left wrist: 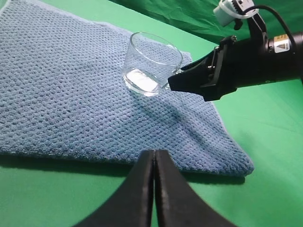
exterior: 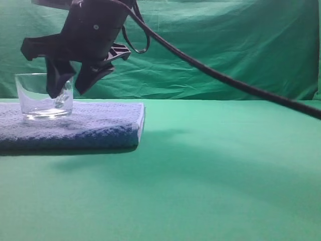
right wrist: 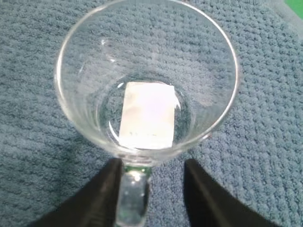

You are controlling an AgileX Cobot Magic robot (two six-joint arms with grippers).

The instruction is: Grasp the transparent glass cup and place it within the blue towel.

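The right gripper [right wrist: 151,198] stands released: in the right wrist view its two dark fingers [right wrist: 102,198] are spread apart, one on each side of the cup's glass loop handle [right wrist: 132,196], with blue terry showing in the gap beside the handle, so nothing is clamped. The handle lies between the jaws and close against the finger on the left of that view; whether it touches that finger I cannot tell. From the pincer, the transparent glass cup [right wrist: 147,80] lies straight ahead and just beyond the fingertips, upright, mouth open to the camera, with a pale rectangular label [right wrist: 147,116] on its base

The cup rests on the blue towel [exterior: 90,125], well inside the towel's border in the left wrist view, where the right gripper [left wrist: 182,80] sits just beside the cup [left wrist: 150,64] — so the placing looks done, and the coming move would seem to be a retreat back along the handle's line, away from the cup, without snagging the loop

The left gripper [left wrist: 154,189] is pressed shut, empty, and well apart from the cup, near the towel's front edge

Hidden or unclear: the high view cuts off the towel's left end, the right gripper [exterior: 70,80] covers part of the cup [exterior: 37,98] there, and the handle cannot be made out — glass against green cloth [exterior: 225,165]
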